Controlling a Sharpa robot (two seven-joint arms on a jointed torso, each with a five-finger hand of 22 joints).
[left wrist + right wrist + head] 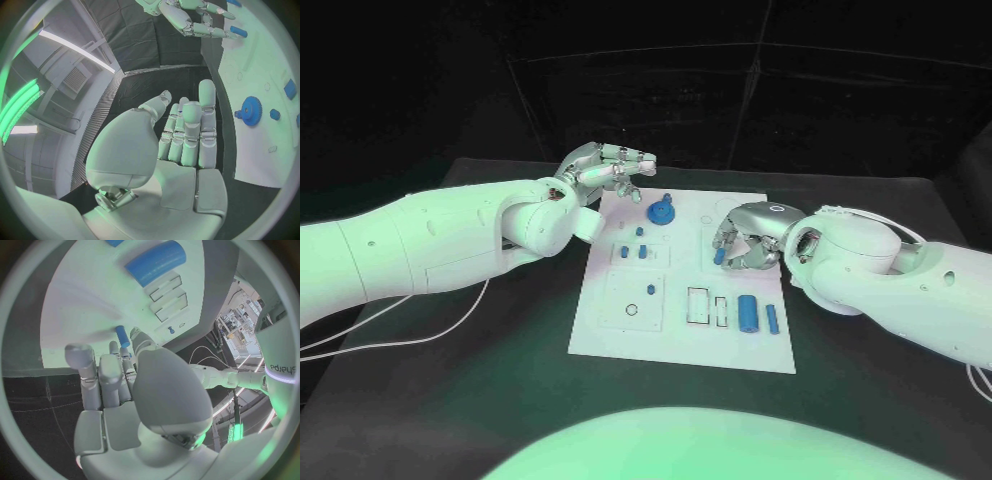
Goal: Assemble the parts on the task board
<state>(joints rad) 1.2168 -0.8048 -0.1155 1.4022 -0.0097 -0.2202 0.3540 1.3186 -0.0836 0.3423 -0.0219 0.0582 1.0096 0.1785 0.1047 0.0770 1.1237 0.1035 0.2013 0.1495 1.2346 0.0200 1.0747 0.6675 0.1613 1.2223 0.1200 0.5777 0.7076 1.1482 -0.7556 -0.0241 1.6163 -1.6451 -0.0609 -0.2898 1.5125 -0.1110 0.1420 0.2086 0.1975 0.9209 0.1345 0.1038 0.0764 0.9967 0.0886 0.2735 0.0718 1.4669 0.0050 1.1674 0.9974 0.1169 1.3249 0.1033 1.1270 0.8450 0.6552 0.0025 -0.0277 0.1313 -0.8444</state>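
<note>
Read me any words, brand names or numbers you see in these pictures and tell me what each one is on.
"sharpa": in grey letters, seen upright in the right wrist view, on the robot's white body.
The task board shows no lettering that can be read; any marks on it are too small to tell.

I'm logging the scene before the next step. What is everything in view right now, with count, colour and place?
task board: one, white, middle of the black table.
gear: one, blue, far part of the board.
small pegs: several, blue, just nearer than the gear.
cylinders: two, blue, one thick and one thin, near-right part of the board.
slim peg: one, blue, pinched in the right hand's fingers.
table: one, black, under the board.
left hand: silver, empty, fingers apart, by the board's far-left corner.
right hand: silver, over the board's right side.
</note>
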